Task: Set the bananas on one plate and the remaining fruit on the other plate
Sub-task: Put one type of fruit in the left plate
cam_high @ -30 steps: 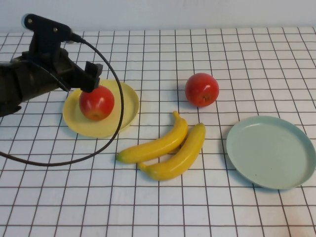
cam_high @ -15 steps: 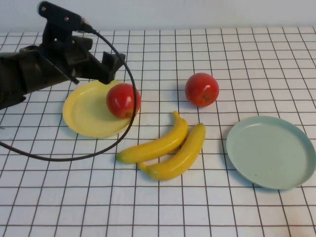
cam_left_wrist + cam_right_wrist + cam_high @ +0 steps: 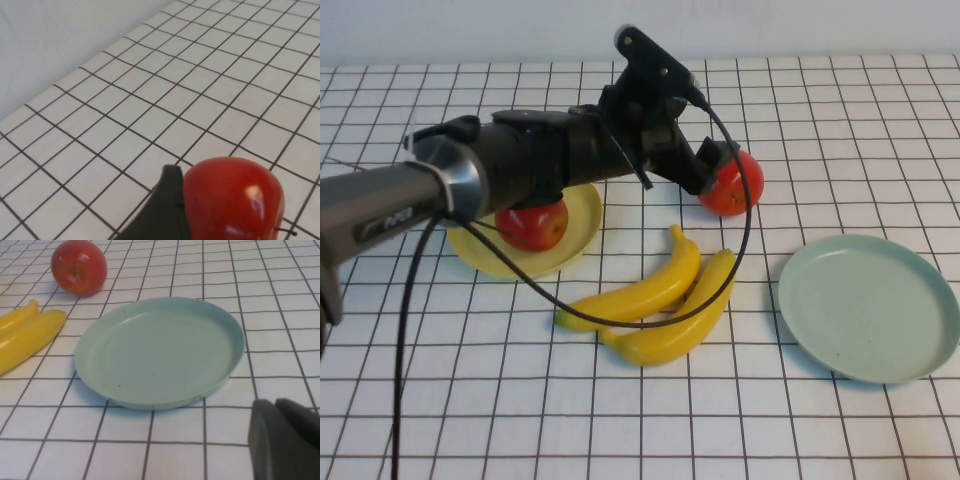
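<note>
glossy red apples [image 3: 732, 187]; shiny smooth bananas [image 3: 655, 300]; matt plates [image 3: 870, 305]; matt gridded tablecloth [image 3: 820, 430]

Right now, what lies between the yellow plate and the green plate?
In the high view, the two bananas lie between the yellow plate and the green plate, on the table.

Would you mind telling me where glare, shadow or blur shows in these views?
High view: soft shadows under the bananas; the left gripper, open, reaches the far apple. Left wrist view: a white glint on that apple, its finger blurred. Right wrist view: even light on the green plate; the shut right gripper blurs in the corner.
</note>
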